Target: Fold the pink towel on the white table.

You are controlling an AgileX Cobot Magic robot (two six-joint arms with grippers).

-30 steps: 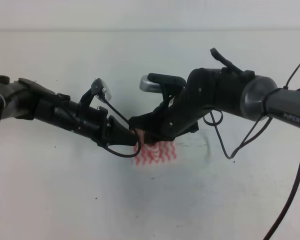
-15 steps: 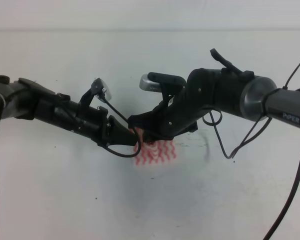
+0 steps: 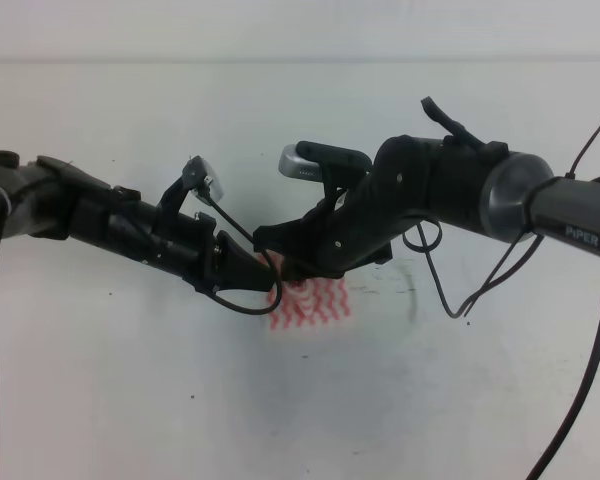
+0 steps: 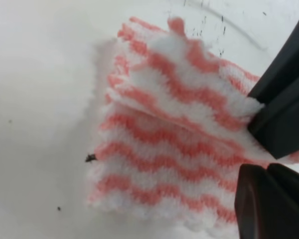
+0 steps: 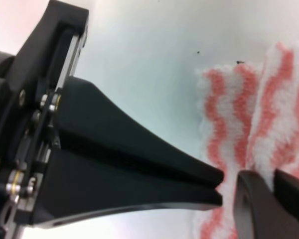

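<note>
Two layers already show on your towel (image 4: 174, 144), a top flap half lifted off the counter (image 3: 130, 400), left gripper (image 5: 217, 185) pinched together beside it, right gripper (image 4: 261, 144) clamped on its edge — flatten to finish.

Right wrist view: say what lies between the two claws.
Nothing: only a narrow gap, with the towel behind it, separates the left claw from the right claw.

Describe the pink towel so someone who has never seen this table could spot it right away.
On the white table, look where the two black arms meet near the middle. Just below their tips lies the pink towel, a small folded cloth. Its pink-and-white wavy stripes are the only pattern in view.
</note>
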